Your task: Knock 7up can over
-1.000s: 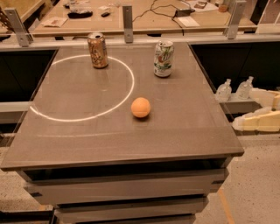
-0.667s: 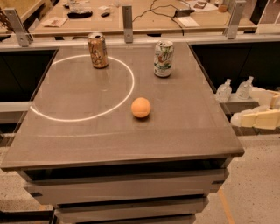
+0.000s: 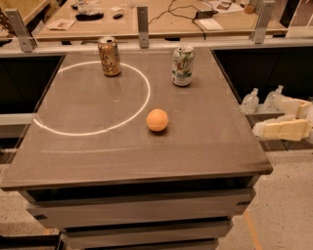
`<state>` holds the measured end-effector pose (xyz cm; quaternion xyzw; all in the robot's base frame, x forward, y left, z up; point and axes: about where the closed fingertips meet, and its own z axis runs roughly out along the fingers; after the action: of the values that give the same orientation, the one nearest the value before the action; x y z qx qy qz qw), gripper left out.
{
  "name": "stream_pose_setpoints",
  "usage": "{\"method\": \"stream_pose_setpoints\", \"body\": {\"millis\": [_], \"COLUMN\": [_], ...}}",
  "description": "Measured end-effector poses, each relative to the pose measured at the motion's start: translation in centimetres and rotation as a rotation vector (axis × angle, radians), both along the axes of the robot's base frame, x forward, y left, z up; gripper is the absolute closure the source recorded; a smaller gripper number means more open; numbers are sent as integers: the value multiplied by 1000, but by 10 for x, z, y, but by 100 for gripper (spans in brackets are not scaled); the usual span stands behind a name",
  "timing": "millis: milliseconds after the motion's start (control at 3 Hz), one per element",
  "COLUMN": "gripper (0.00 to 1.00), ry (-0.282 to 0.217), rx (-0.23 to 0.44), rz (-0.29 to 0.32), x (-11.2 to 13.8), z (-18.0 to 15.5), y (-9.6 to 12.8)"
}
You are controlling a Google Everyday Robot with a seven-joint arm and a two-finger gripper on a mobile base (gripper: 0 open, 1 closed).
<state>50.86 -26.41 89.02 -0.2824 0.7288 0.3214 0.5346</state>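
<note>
The 7up can [image 3: 183, 65] stands upright at the back right of the grey table [image 3: 122, 156]. It is white and silver with green lettering and a silver top. My gripper [image 3: 280, 130] is cream-coloured and hangs off the table's right edge, at about tabletop height. It is well to the right of the can and nearer the front than the can, not touching it.
A brown-gold can [image 3: 109, 56] stands upright at the back left, on a white ring of light [image 3: 93, 97]. An orange ball [image 3: 157, 120] lies near the table's middle. Two small clear bottles [image 3: 261, 100] sit on a ledge to the right. A cluttered bench [image 3: 146, 14] runs behind.
My gripper has edged slightly left, toward the table's right edge. The cans and the ball have not moved.
</note>
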Motion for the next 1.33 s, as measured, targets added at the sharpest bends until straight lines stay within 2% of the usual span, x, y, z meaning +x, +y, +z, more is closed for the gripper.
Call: {"method": "stream_pose_setpoints", "body": {"millis": [333, 667, 1000, 1333], "gripper": [0, 0, 0, 0], "ry": [-78, -133, -131, -106], "rx": [-68, -114, -120, -105], "rz": [-27, -56, -89, -100], "x": [36, 63, 100, 134], "z": [-5, -7, -16, -19], "y": [15, 23, 30, 43]}}
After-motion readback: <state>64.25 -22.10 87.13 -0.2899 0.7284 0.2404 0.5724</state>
